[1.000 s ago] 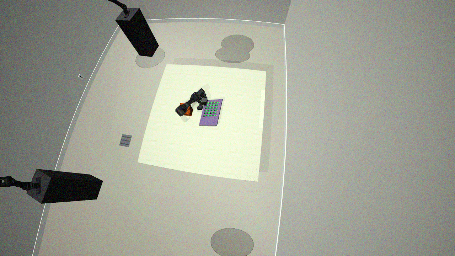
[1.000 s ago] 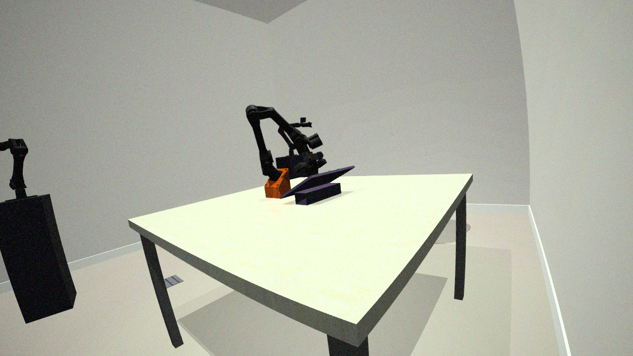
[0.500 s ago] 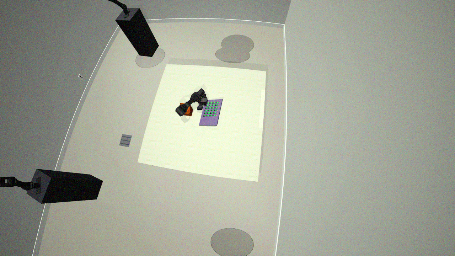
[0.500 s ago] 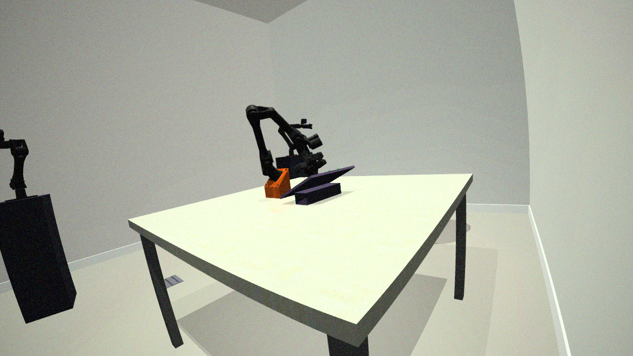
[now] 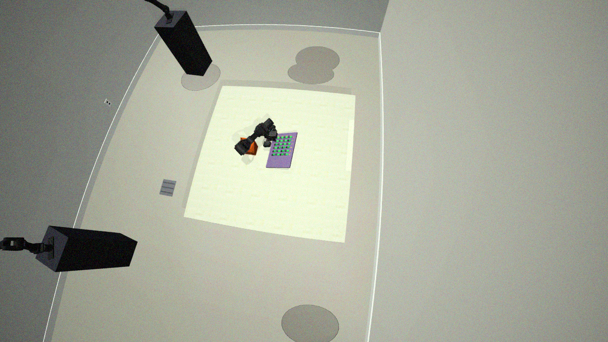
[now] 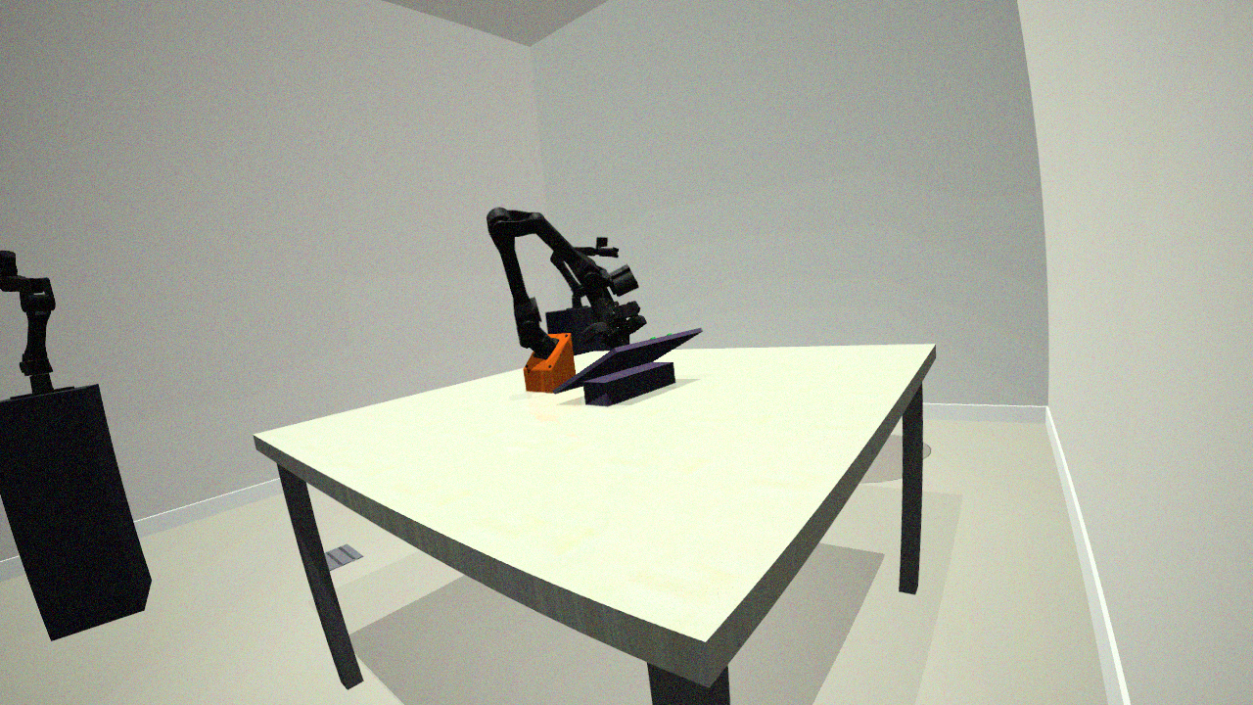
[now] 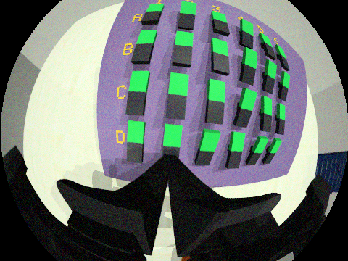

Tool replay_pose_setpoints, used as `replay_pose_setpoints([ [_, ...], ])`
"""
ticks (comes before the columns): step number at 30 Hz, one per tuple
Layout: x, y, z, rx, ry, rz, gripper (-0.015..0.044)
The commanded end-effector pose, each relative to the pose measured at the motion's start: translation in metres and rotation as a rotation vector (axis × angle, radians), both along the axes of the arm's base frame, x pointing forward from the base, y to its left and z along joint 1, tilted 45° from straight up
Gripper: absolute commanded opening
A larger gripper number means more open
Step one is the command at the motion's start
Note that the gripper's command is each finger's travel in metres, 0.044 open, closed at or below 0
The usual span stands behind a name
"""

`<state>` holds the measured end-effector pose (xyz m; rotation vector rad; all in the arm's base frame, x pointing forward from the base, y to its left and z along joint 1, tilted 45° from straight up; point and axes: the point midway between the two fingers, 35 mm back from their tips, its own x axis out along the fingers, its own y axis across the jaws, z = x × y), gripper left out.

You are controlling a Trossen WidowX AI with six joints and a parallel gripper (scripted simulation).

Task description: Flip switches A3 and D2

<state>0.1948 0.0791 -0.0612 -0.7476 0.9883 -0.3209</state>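
The purple switch panel (image 5: 278,162) (image 6: 648,348) (image 7: 217,181) is tilted, its far side higher. Its rocker switches have green far halves and dark near halves. Switch A3 (image 7: 220,23) is fully visible in the wrist view; its near dark end looks raised and its green end low. Switch D2 (image 7: 172,136) shows its green half, while the fingertips cover part of its dark near half, so I cannot tell its tilt surely. My gripper (image 7: 169,159) is shut and empty, its tips at the near end of D2 in the wrist view. Contact cannot be told; the top and exterior views hide the tips.
The arm's orange base (image 5: 253,148) (image 6: 550,376) stands on the pale table (image 5: 263,195) (image 6: 569,491) at the panel's near side. A dark support block (image 6: 634,384) sits under the panel. Neighbouring switches D1 (image 7: 135,134), D3 (image 7: 209,141) and C2 (image 7: 177,85) surround D2.
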Motion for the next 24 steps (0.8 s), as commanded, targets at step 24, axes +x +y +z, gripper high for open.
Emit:
replay_pose_setpoints([
  [24,0.0018,-0.0029,-0.0021,-0.005,0.0,0.004,0.0],
])
